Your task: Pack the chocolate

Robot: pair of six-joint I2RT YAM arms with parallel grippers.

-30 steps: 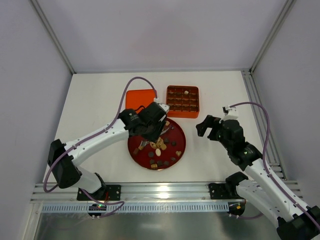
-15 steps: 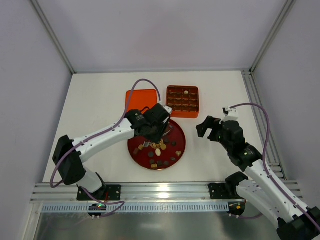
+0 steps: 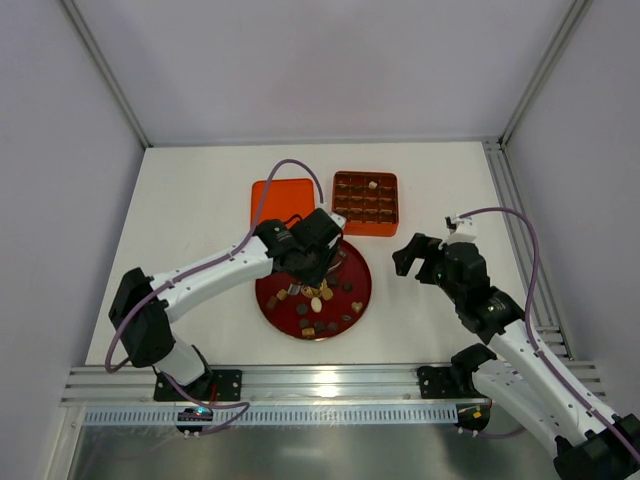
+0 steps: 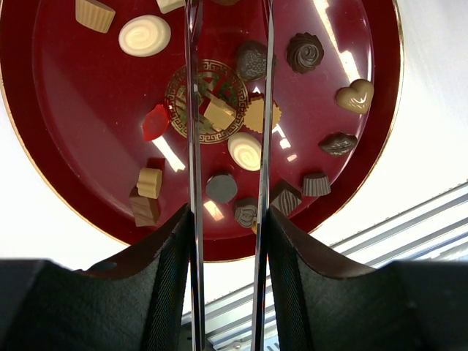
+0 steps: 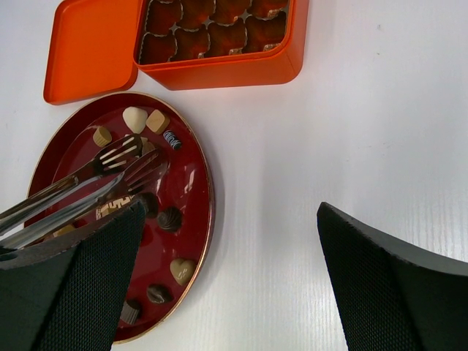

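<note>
The chocolate lies as several small dark, tan and cream pieces on a round dark-red plate. My left gripper hovers over the plate's far-left part, shut on metal tongs. Their forked tips stand apart just above the plate. In the left wrist view a tan square piece and a cream swirl show between the two blades. My right gripper hangs open and empty over bare table to the right of the plate.
An orange box with a brown grid insert stands behind the plate, one cream piece in a far cell. Its orange lid lies flat to the left of it. White walls and a metal rail bound the table.
My left arm has come down a little, carrying the tongs closer to the plate. The right arm has not moved.
</note>
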